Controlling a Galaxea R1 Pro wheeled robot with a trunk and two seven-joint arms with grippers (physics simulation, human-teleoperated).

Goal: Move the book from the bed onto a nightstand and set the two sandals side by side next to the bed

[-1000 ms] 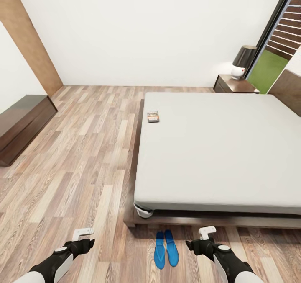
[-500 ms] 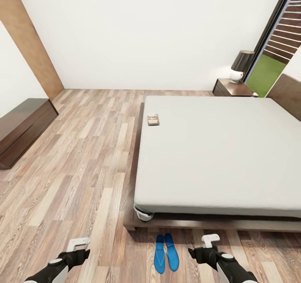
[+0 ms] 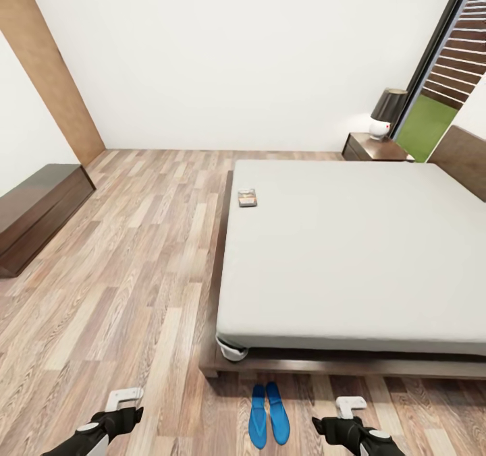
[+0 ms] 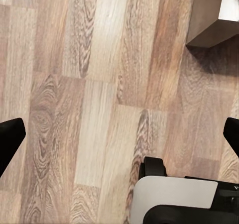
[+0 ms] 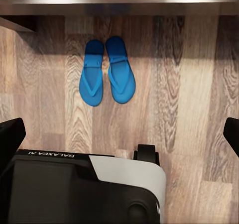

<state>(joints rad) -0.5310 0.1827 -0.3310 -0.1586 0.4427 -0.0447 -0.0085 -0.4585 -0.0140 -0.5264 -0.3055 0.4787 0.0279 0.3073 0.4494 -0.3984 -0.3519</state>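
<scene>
Book (image 3: 248,197) on bed (image 3: 351,253), upper centre.
Sandals (image 3: 268,415) paired bottom centre; left gripper (image 4: 119,134), right gripper (image 5: 119,134) both spread, empty.

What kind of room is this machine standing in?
It looks like a bedroom: a large low bed fills the right side, a nightstand with a lamp stands at its far corner, and blue sandals lie on the wooden floor.

- A bedroom in a home: a large low bed (image 3: 351,253) with a plain grey-white mattress on a dark wooden frame takes up much of the room.
- A dark nightstand (image 3: 373,148) with a black-shaded lamp (image 3: 386,112) stands at the bed's far corner.
- Wood-plank floor (image 3: 135,267), plain white walls, and a long low dark cabinet (image 3: 37,210) by the wall.
- Blue sandals (image 3: 268,414) lie on the floor at the bed's foot.
</scene>
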